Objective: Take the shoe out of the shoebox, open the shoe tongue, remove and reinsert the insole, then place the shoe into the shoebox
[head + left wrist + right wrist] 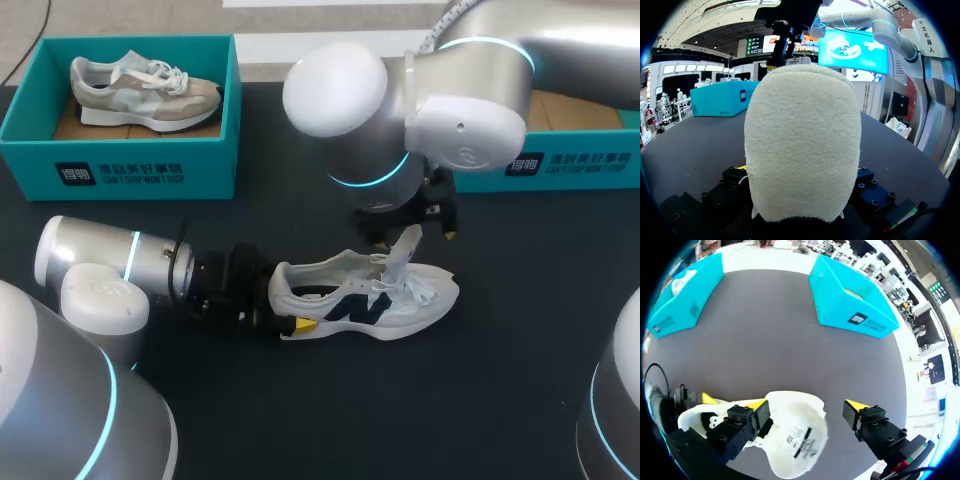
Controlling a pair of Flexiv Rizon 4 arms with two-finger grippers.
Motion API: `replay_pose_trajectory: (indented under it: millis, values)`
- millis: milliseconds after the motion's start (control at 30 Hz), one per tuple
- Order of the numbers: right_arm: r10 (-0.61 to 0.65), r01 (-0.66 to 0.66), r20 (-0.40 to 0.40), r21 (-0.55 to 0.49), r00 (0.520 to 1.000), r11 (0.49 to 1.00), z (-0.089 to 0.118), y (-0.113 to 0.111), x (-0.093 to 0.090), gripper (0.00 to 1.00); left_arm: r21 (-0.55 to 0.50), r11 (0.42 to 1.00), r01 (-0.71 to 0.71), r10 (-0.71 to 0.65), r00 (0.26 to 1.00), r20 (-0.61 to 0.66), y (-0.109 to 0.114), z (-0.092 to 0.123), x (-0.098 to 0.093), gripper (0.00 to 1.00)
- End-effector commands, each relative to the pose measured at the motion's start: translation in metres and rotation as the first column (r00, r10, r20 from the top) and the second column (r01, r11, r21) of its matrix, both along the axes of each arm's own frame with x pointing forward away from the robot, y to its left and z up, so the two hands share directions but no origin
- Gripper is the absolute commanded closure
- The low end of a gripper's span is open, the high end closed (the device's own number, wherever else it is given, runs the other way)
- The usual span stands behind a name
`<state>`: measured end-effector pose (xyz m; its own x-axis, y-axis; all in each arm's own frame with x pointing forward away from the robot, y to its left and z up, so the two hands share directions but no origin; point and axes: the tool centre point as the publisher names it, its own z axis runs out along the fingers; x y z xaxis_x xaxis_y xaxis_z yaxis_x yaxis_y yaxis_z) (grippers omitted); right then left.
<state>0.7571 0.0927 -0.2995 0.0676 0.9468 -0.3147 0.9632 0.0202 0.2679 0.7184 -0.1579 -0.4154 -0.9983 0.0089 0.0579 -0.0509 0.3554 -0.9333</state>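
Table (300,420) dark, teal shoebox (120,165) at far left | white shoe (370,295) upright mid-table, outside the shoebox | left gripper (293,310) low, level, clamps heel (802,145) — head view shows near tip, right wrist view the far one | right gripper (806,406) above tongue (800,437), spread wide — neither finger (756,404) touching it.

My L arm (110,265) comes in from the near left. The forearm lies low and roughly level w/ the table, wrist pointing right. L gripper (285,322) is clamped on the heel of the shoe (400,300), one finger per side. R arm (480,80) enters from the far right and bends at the elbow, wrist aimed down near the middle. R gripper (806,405) hangs there w/ fingers (856,405) spread wide, not clamped on anything.
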Motion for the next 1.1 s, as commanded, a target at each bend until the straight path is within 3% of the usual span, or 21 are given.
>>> replay_pose_trajectory:
  millis: [33,200,367,467,567,633,800,833,867,1100]
  values:
    - [0.084,-0.086,0.033,0.046,0.996,0.995,0.023,0.005,-0.008,0.00,0.002,1.000,0.001,-0.001,1.000,-0.001,0.001,-0.005,0.000,1.00]
    - [0.229,-0.232,0.067,0.039,0.971,0.972,0.048,0.026,-0.008,0.00,0.002,1.000,0.001,-0.001,1.000,-0.001,0.001,-0.005,0.000,1.00]
    - [0.468,-0.471,0.071,0.025,0.881,0.882,0.066,0.053,-0.012,0.00,0.002,1.000,0.001,-0.001,1.000,-0.001,0.001,-0.005,0.000,1.00]
    - [0.619,-0.619,0.048,0.002,0.784,0.785,0.071,0.067,-0.016,0.00,0.002,1.000,0.001,-0.001,1.000,-0.001,0.001,-0.005,0.000,1.00]
    - [0.765,-0.765,0.009,-0.028,0.644,0.644,0.076,0.081,-0.022,0.00,0.002,1.000,0.001,-0.001,1.000,-0.001,0.001,-0.005,0.000,1.00]
    - [0.850,-0.850,-0.038,-0.054,0.526,0.524,0.080,0.089,-0.028,0.00,0.002,1.000,0.001,-0.001,1.000,-0.001,0.001,-0.005,0.000,1.00]
    - [0.933,-0.951,-0.188,-0.056,0.308,0.303,0.083,0.104,-0.035,0.00,0.002,1.000,0.001,-0.001,1.000,-0.001,0.001,-0.005,0.000,1.00]
    - [0.931,-0.958,-0.227,-0.051,0.287,0.283,0.081,0.105,-0.035,0.00,0.002,1.000,0.001,-0.001,1.000,-0.001,0.001,-0.005,0.000,1.00]
    - [0.911,-0.944,-0.248,-0.079,0.329,0.319,0.079,0.106,-0.033,0.00,0.002,1.000,0.001,-0.001,1.000,-0.001,0.001,-0.005,0.000,1.00]
    - [0.911,-0.944,-0.248,-0.079,0.329,0.319,0.079,0.106,-0.033,0.00,0.002,1.000,0.001,-0.001,1.000,-0.001,0.001,-0.005,0.000,1.00]
